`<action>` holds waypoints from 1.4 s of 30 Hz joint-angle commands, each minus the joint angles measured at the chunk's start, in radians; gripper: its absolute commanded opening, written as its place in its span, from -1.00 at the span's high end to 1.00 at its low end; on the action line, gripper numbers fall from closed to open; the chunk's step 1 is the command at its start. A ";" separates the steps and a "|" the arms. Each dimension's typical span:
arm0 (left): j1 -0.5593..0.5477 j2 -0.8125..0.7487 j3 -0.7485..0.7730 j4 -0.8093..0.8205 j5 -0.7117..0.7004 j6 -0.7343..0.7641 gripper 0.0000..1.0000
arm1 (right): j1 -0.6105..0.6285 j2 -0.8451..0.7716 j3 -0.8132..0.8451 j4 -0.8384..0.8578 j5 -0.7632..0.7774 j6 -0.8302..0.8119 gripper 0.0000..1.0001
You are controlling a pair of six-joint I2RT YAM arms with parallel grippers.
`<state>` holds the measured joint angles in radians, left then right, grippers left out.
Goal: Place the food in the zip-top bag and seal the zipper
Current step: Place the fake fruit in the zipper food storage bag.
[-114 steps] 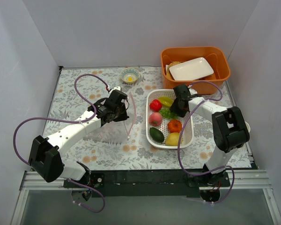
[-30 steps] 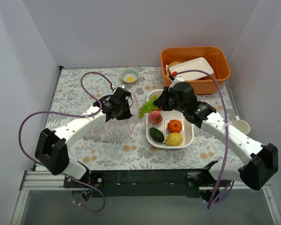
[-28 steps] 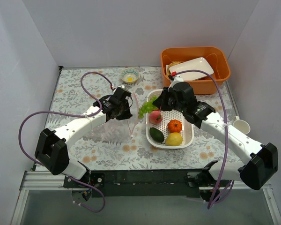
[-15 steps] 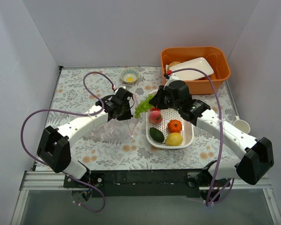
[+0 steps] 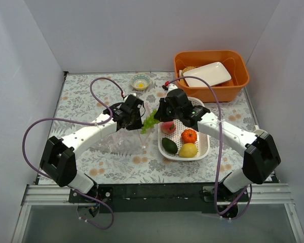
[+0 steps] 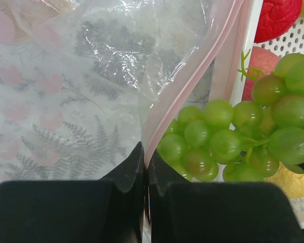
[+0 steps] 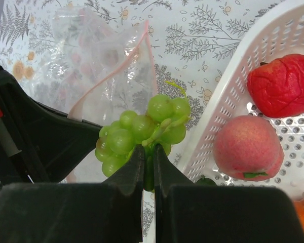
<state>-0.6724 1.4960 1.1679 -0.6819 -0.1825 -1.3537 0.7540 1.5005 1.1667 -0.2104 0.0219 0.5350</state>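
Grapes (image 7: 142,132) hang between the white basket (image 7: 228,101) and the zipper (image 6: 190,81).

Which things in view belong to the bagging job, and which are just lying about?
Job: zip-top bag, its zipper pinched by the left gripper; grapes in the right gripper; red fruit, pink fruit, orange fruit, yellow fruit, avocado in the white basket.
Lying about: orange tub, white plate inside it, small bowl.

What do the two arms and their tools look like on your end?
The left arm and right arm have white links with black joints. A purple cable loops along each. The left tool and right tool have black, tapering fingers.
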 commanded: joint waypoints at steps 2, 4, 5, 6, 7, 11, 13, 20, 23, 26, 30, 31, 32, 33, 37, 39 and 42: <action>-0.013 -0.049 0.030 -0.011 -0.011 0.018 1.00 | 0.048 0.058 0.135 -0.010 -0.002 -0.087 0.83; -0.016 -0.043 0.042 -0.021 -0.014 0.022 1.00 | 0.064 0.079 0.168 -0.024 0.000 -0.098 0.83; -0.018 -0.037 0.053 -0.022 -0.012 0.022 1.00 | 0.068 0.101 0.175 -0.036 0.001 -0.101 0.83; -0.018 -0.037 0.059 -0.025 -0.008 0.022 1.00 | 0.070 0.113 0.183 -0.044 0.001 -0.102 0.83; -0.019 -0.037 0.064 -0.025 -0.008 0.022 1.00 | 0.073 0.131 0.189 -0.050 0.009 -0.102 0.83; -0.021 -0.059 0.075 -0.031 -0.026 0.015 1.00 | 0.076 0.178 0.212 -0.081 0.012 -0.104 0.83; -0.021 -0.078 0.081 -0.037 -0.043 0.010 1.00 | 0.077 0.197 0.217 -0.095 0.001 -0.110 0.83; -0.019 -0.097 0.079 -0.059 -0.092 -0.015 1.00 | 0.084 0.202 0.197 -0.080 -0.016 -0.107 0.84; -0.021 -0.088 0.079 -0.054 -0.080 -0.019 1.00 | 0.085 0.198 0.186 -0.040 -0.102 -0.115 0.57; -0.021 -0.086 0.084 -0.051 -0.077 -0.025 1.00 | 0.088 0.196 0.183 -0.021 -0.149 -0.130 0.15; -0.021 -0.098 0.088 -0.059 -0.095 -0.025 1.00 | 0.088 0.135 0.148 -0.015 -0.056 -0.106 -0.22; -0.021 -0.102 0.087 -0.064 -0.100 -0.028 1.00 | 0.087 0.071 0.096 0.011 -0.030 -0.090 -0.37; -0.019 -0.108 0.082 -0.068 -0.113 -0.031 1.00 | 0.087 0.037 0.067 0.046 -0.024 -0.083 -0.48; -0.021 -0.112 0.078 -0.073 -0.120 -0.035 1.00 | 0.087 0.005 0.044 0.093 0.027 -0.072 -0.71; -0.019 -0.141 0.068 -0.076 -0.149 -0.051 1.00 | 0.079 -0.107 0.005 0.036 0.179 -0.011 -0.73; -0.019 -0.157 0.085 -0.093 -0.182 -0.053 1.00 | 0.059 -0.129 -0.009 -0.019 0.248 0.023 -0.73; -0.018 -0.203 0.131 -0.130 -0.276 -0.062 1.00 | 0.009 -0.160 -0.044 -0.107 0.266 0.066 -0.73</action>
<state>-0.6895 1.4025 1.2259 -0.7723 -0.3187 -1.3975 0.8196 1.3720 1.1709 -0.2363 0.1642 0.5247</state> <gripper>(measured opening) 0.010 0.863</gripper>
